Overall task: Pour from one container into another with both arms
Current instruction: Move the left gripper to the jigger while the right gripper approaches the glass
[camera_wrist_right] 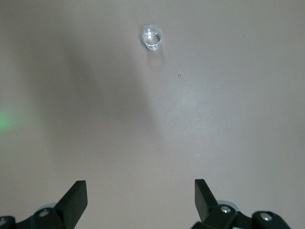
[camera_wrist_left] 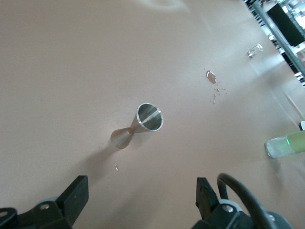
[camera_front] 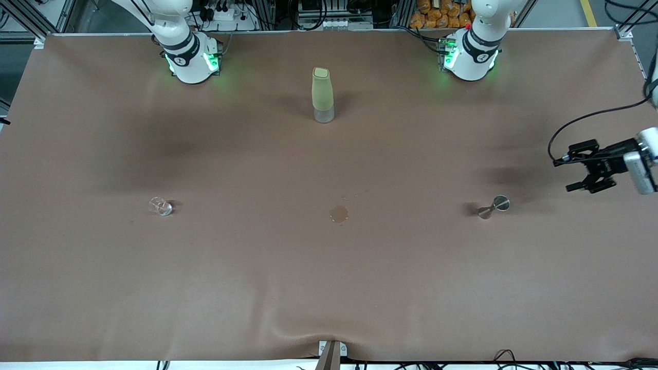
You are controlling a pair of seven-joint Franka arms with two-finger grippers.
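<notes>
The tiny clear glass cup (camera_front: 160, 206) stands upright on the brown table toward the right arm's end; it also shows in the right wrist view (camera_wrist_right: 152, 37) and, tiny, in the left wrist view (camera_wrist_left: 255, 50). The steel jigger (camera_front: 493, 206) stands upright toward the left arm's end (camera_wrist_left: 138, 126). My left gripper (camera_front: 564, 174) hangs open over the table's edge at that end, apart from the jigger, nothing between its fingers (camera_wrist_left: 141, 195). My right gripper (camera_wrist_right: 140, 198) is open and empty above the table, the cup well ahead of it; it is out of the front view.
A tall olive-green bottle (camera_front: 323, 95) with a clear base stands mid-table near the arm bases (camera_wrist_left: 286, 144). A small puddle (camera_front: 339, 214) with droplets lies on the cloth between cup and jigger (camera_wrist_left: 210, 76).
</notes>
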